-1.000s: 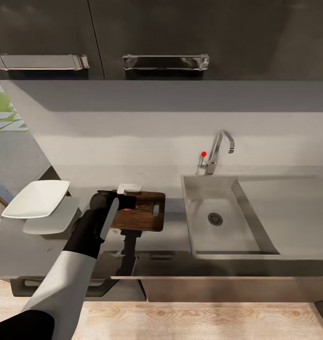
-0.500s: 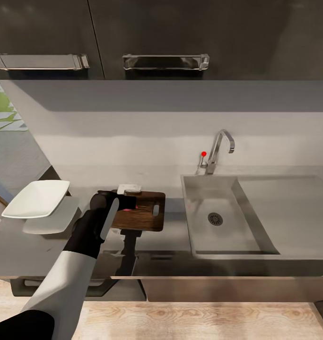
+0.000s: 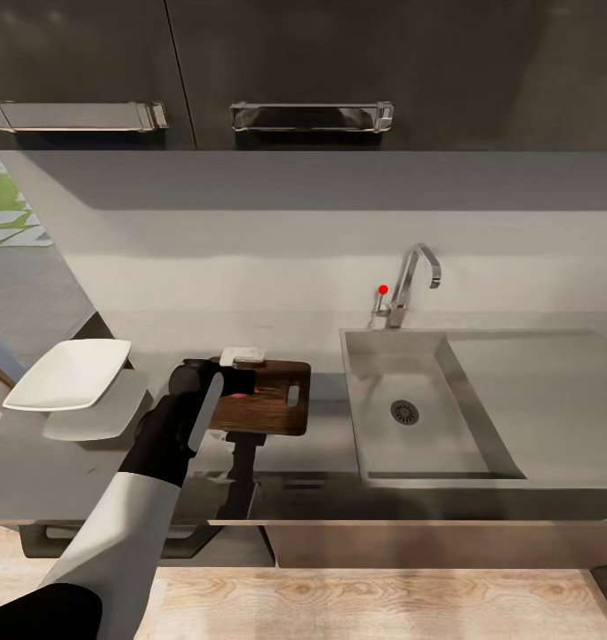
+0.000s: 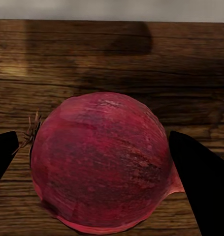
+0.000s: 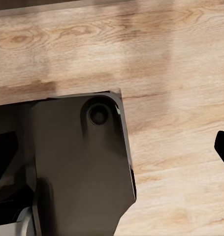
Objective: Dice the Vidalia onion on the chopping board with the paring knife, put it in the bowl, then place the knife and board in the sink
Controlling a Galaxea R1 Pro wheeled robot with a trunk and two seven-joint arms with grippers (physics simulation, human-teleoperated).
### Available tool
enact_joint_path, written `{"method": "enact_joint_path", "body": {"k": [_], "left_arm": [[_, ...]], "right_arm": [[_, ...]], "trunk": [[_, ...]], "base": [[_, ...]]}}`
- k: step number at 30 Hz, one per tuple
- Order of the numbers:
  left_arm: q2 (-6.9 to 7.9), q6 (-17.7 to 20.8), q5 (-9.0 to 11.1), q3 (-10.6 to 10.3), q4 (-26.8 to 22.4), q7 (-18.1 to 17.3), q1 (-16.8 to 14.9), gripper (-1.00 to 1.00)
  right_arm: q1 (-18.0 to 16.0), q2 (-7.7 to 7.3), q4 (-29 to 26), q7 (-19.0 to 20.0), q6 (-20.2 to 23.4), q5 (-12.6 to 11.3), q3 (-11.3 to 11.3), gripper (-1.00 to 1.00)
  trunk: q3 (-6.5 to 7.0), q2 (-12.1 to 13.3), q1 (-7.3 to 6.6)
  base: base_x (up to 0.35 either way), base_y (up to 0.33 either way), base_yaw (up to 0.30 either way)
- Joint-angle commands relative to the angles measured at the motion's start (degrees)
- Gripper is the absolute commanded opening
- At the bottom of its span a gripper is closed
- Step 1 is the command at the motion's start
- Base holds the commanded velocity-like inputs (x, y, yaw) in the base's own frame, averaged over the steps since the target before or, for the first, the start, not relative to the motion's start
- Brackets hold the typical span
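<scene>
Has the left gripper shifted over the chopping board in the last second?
No. The left gripper sits at the same spot over the chopping board, judged against the sink.

Head view high, facing counter; left wrist close over chopping board (image 4: 112,59), shared; right wrist floorward.

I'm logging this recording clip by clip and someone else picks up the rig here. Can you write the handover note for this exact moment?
Left pincer: over the chopping board, fingers either side of the red onion; small gaps show, so whether it grips is unclear.
Right pincer: wrist view shows one fingertip over the wooden floor beside the robot's dark base; state cannot be told.
Things: onion rests on the board, on the countertop left of the sink. Bowl sits further left.
Done: onion is out of the sink.
Left: fetch the paring knife, dice, fill bowl, put knife and board in sink.
</scene>
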Motion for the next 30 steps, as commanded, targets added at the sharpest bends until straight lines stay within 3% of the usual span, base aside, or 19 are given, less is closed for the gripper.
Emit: {"method": "enact_joint_path", "body": {"k": [1, 27, 28, 30], "left_arm": [[0.00, 0.23, 0.40, -0.04, -0.03, 0.42, -0.05, -1.00], [0.00, 0.20, 0.33, -0.10, -0.12, 0.39, -0.05, -1.00], [0.00, 0.19, 0.31, -0.10, -0.17, 0.40, -0.05, 1.00], [0.00, 0.16, 0.28, -0.10, -0.23, 0.41, -0.05, 1.00]], "right_arm": [[0.03, -0.03, -0.10, -0.16, -0.08, -0.37, 0.18, 1.00], [0.02, -0.03, -0.10, -0.16, -0.08, -0.37, 0.18, 1.00], [0.03, -0.03, -0.10, -0.16, -0.08, -0.37, 0.18, 1.00], [0.03, -0.03, -0.10, -0.16, -0.08, -0.37, 0.18, 1.00]], "trunk": [[-0.09, -0.10, 0.03], [-0.09, -0.10, 0.03], [-0.09, -0.10, 0.03], [-0.09, -0.10, 0.03]], "base": [[0.000, 0.000, 0.000], [0.000, 0.000, 0.000], [0.000, 0.000, 0.000], [0.000, 0.000, 0.000]]}}
